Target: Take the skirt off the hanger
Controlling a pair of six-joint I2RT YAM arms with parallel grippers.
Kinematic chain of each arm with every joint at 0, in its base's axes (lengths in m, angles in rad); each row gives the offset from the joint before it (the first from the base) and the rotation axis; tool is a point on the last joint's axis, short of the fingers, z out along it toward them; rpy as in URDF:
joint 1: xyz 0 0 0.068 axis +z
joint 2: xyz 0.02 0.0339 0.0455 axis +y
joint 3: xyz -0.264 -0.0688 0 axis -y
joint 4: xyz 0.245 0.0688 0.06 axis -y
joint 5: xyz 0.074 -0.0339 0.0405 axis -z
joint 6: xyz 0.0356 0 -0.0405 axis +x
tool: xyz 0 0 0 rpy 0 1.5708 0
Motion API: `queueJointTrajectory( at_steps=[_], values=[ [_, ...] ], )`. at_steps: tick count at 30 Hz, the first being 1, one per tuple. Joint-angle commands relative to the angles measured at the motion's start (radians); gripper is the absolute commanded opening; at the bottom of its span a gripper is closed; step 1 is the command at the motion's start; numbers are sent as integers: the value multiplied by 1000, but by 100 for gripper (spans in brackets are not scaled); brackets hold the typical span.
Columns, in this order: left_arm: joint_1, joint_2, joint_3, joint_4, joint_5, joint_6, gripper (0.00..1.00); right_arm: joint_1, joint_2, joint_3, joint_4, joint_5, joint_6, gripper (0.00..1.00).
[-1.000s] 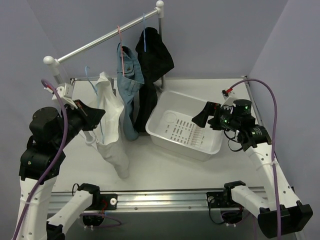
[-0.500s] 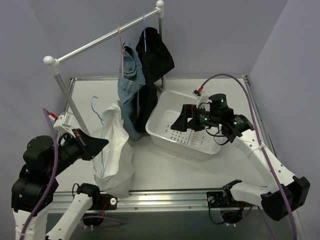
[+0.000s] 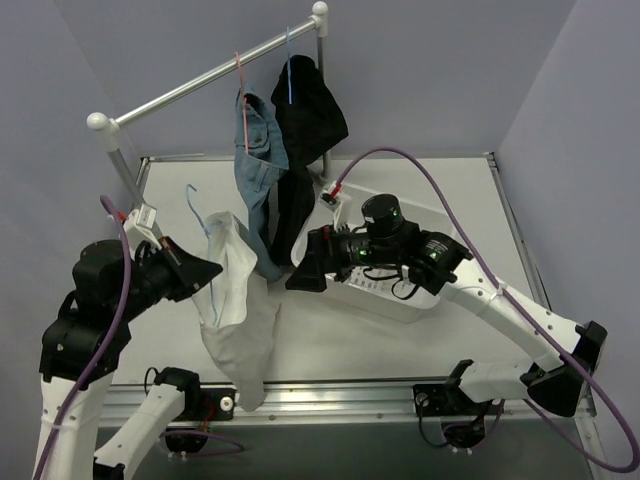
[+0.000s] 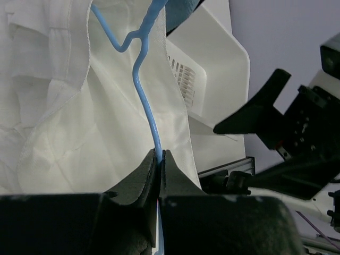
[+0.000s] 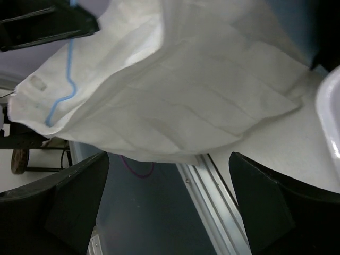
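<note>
Since the earlier frames, our right arm has swung off the tub [image 4: 228,69] toward 9 o'clock, and our left arm has lowered its load toward the table [image 3: 440,190].

We see the left gripper [image 4: 159,155] pinched tight on the wire of a second blue hanger [image 4: 142,90], which carries a white garment [image 3: 235,300] hanging down toward 6 o'clock. The right gripper [image 3: 305,272] stands wide with nothing in it. In its own view the lower edge of the white cloth is just in front of its fingers but not between them.

The skirt [image 3: 312,105], the black one, is at 12 o'clock on the rail [image 3: 190,88], on its own hanger [image 3: 288,82]. It touches the jeans [image 3: 255,170] at its 9 o'clock side, and its lower part hangs beside the 9 o'clock side of the tub. Our right arm is near it, so we judge this step as just begun.

We expect the skirt to be light, soft and limp. It will fold, stretch and slip, not move as one piece, and the thin wire may swing on the rail when we pull. We would take the wire just under the hook with one gripper. With the other we would pinch a thick fold of cloth near the top edge at 3 o'clock, away from the jeans, and draw it off sideways and down.
</note>
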Motion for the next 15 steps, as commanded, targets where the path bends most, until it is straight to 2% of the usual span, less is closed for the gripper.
queueJointTrajectory(
  at_steps=[1,4,7,15],
  values=[
    [-1,51,107,81,-91,-31,2,73,36,125,-15,36,54,91],
    [-1,100,167,92,-160,4,2,142,67,248,-126,143,74,90],
    [-1,145,199,109,-222,55,2,174,80,329,-172,162,120,91],
    [-3,136,84,253,-339,71,2,234,132,374,-146,162,133,97]
  ],
)
